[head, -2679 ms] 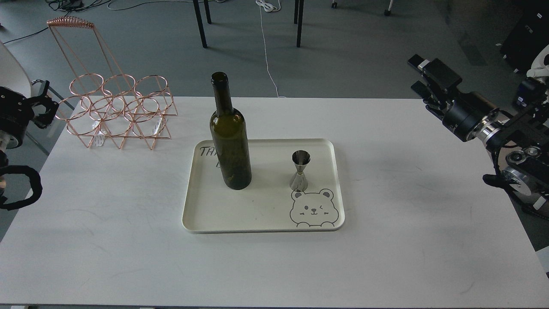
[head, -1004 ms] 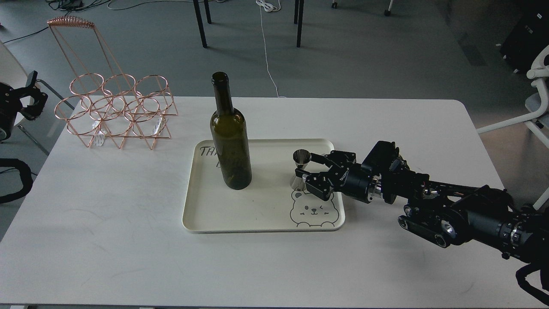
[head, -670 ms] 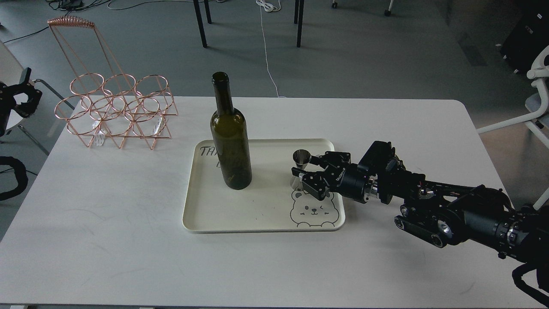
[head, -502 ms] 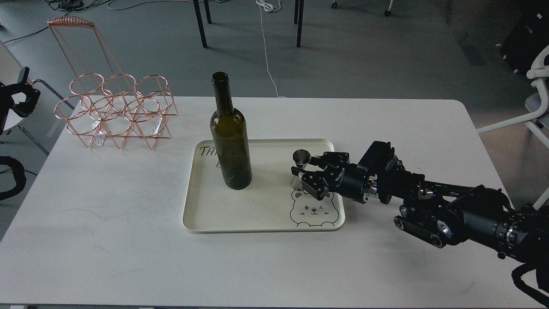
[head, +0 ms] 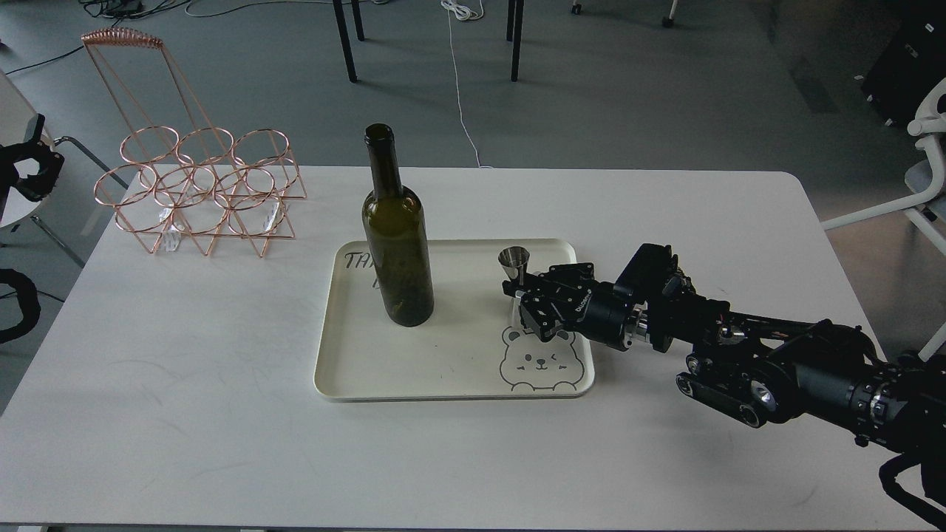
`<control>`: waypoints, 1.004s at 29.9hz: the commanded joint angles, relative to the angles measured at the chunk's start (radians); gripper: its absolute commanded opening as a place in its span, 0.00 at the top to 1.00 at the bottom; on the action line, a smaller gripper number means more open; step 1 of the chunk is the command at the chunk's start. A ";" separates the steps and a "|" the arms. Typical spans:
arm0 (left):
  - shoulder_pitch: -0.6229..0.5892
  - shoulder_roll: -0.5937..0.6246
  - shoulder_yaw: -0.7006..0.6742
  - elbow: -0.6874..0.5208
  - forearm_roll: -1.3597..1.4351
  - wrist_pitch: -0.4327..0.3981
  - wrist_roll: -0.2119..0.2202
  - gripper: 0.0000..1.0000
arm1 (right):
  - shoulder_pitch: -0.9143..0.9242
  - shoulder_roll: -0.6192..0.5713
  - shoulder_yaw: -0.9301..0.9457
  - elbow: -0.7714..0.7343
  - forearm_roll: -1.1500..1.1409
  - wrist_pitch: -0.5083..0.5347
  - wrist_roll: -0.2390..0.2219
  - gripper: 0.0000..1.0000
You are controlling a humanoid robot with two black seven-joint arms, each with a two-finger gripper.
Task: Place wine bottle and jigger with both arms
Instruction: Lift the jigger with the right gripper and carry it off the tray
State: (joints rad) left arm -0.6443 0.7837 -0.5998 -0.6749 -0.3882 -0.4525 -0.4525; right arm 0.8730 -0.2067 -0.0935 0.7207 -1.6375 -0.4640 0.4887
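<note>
Right gripper [head: 519, 301] reaching in sideways, its fingers [head: 533, 281] closed on the waist of the jigger [head: 514, 275], which leans slightly above the tray [head: 414, 388] and appears lifted; the narrow waist gives a secure hold. The wine bottle [head: 397, 244] stands upright on the tray, well apart beyond the fingertips. Left gripper [head: 33, 171] waits off the desk [head: 222, 414], its state indistinct.

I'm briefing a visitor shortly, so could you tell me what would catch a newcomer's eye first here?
The tall dark olive-green glass wine bottle stands upright on the left part of the cream tray. On the tray's right side, the black right gripper is closed around the small shiny steel jigger. A copper wire rack sits at the white table's far left corner.
</note>
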 commanded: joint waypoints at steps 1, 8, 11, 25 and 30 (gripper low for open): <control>0.000 0.002 0.000 0.000 0.000 0.000 0.000 0.01 | 0.003 -0.010 0.008 0.002 0.004 -0.025 0.000 0.99; -0.002 0.005 0.000 0.000 0.000 0.000 0.000 0.01 | 0.021 -0.059 0.087 0.005 0.016 -0.025 0.000 0.99; -0.002 0.014 0.000 0.000 0.000 0.000 0.000 0.01 | 0.014 -0.104 0.162 0.009 0.016 -0.025 0.000 0.99; -0.002 0.012 0.000 -0.003 0.002 0.000 0.002 0.01 | -0.153 -0.295 0.258 -0.030 0.145 -0.025 0.000 0.98; -0.002 0.012 0.002 -0.011 0.003 0.000 0.002 0.01 | -0.222 -0.296 0.258 -0.069 0.148 -0.025 0.000 0.98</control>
State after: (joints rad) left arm -0.6459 0.7964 -0.5999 -0.6798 -0.3858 -0.4527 -0.4510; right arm 0.6838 -0.5008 0.1642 0.6700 -1.4917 -0.4889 0.4886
